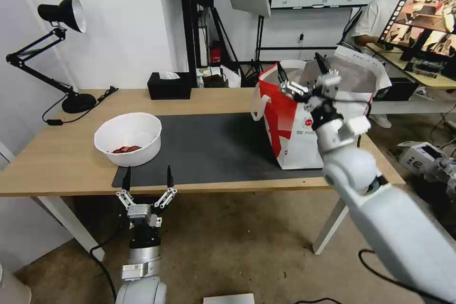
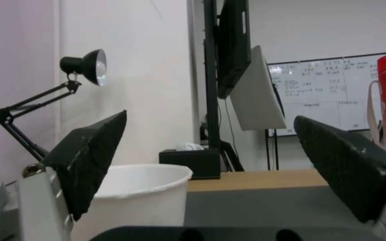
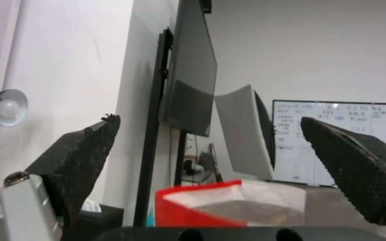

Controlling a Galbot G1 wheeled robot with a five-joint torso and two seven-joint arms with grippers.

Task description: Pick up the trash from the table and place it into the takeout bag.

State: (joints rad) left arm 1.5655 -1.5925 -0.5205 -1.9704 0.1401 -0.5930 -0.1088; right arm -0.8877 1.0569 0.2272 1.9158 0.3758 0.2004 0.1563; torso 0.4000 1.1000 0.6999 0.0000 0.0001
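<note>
**Bowl on the table, both grippers empty**

I see the white round plastic bowl [image 1: 128, 138] with reddish scraps sitting on the left end of the dark grey mat [image 1: 213, 149], on the light-wood table [image 1: 57, 161]. It lies beyond my left gripper [image 1: 147, 181], slightly to the left of the gap between the fingers, not touching them. That gripper hovers at the table's near edge with its jaws spread wide and nothing in them; in the left wrist view the bowl [image 2: 141, 195] stands just past one dark finger [image 2: 92, 160].

The takeout bag [image 1: 304, 118] stands upright on the right end of the mat, its mouth open and foil lining showing. My right gripper [image 1: 304, 73] hangs above that mouth, jaws also released and empty; the right wrist view looks across the bag's red rim [image 3: 202, 201].

A black tissue box [image 1: 168, 85] and a desk lamp [image 1: 57, 52] sit along the far edge.
</note>
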